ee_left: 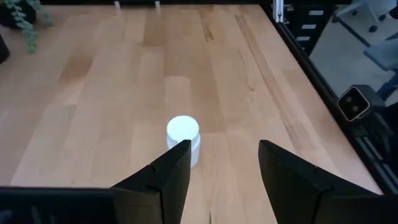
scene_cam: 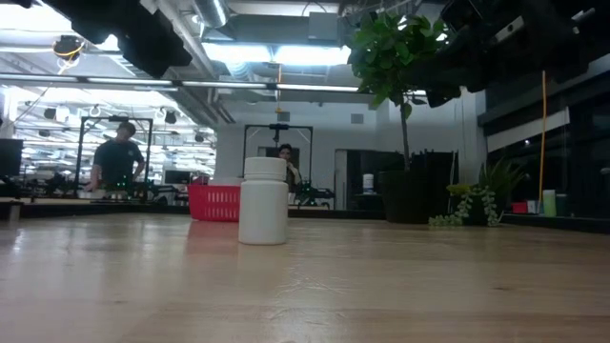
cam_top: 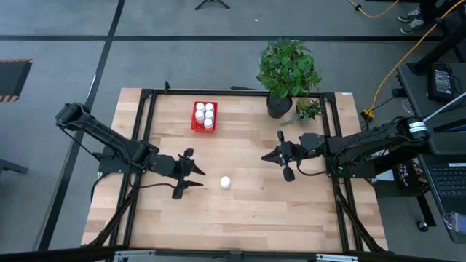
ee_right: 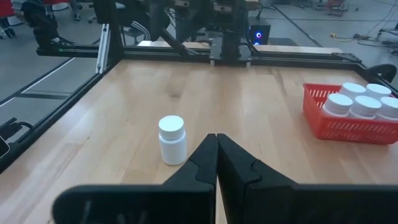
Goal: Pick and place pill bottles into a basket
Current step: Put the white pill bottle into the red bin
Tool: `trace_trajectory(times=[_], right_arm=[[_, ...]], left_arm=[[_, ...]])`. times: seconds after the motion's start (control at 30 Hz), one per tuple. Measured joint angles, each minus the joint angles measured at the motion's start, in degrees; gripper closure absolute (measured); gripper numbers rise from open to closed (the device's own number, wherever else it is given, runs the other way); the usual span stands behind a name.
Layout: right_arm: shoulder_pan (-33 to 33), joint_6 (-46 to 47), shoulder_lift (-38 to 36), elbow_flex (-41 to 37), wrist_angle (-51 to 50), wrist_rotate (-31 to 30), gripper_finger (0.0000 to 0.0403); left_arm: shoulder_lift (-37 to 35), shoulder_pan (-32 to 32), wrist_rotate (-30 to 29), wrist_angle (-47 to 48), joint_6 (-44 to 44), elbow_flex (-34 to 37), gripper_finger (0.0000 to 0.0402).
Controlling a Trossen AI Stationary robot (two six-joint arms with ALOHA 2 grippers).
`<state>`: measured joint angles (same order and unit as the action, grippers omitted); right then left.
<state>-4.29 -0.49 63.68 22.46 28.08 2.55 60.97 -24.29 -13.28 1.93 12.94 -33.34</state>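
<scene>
- One pill bottle [cam_top: 226,182] is left standing upright on the table [cam_top: 240,218], just below centre in the high view; five capped bottles [cam_top: 204,113] are already seated in the red basket [cam_top: 196,125], toward 12 o'clock from it and well apart.
- The step in hand is judged to be the approach to this last bottle (nothing is yet gripped).
- The left gripper [cam_top: 195,177] is held at 9 o'clock of the bottle, near it but not touching, its fingers [ee_left: 171,177] spread apart and empty; in the left wrist view the bottle [ee_left: 185,138] is seen just ahead of one finger, off the line of the gap.
- The right gripper [cam_top: 282,159] is parked at about 2 o'clock of the bottle, well apart, its fingers [ee_right: 202,165] pressed together on nothing.
- The next move is judged to call for a small sideways correction so that the bottle is centred between the fingers, then an advance and a closing on its body.
- A nudge from the nearer finger could tip the bottle, being light and narrow.
- A potted plant [cam_top: 286,73] and a smaller plant [cam_top: 309,110] are set at 3 o'clock of the basket, clear of the carrying path.
- No obstacle is seen between bottle and basket; people are visible in the room beyond the table in the low view.
</scene>
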Motion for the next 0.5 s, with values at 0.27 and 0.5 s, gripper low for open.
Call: trace_trajectory(times=[0.27, 0.5], right_arm=[[0.0, 0.2, 0.0, 0.0, 0.3, 0.0, 0.0393], [0.0, 0.2, 0.0, 0.0, 0.2, 0.0, 0.0393]], left_arm=[[0.5, 0.0, 1.4, -1.5, 0.0, 0.0, 0.0222], [0.5, 0.0, 1.4, -1.8, -0.1, 0.0, 0.0222]])
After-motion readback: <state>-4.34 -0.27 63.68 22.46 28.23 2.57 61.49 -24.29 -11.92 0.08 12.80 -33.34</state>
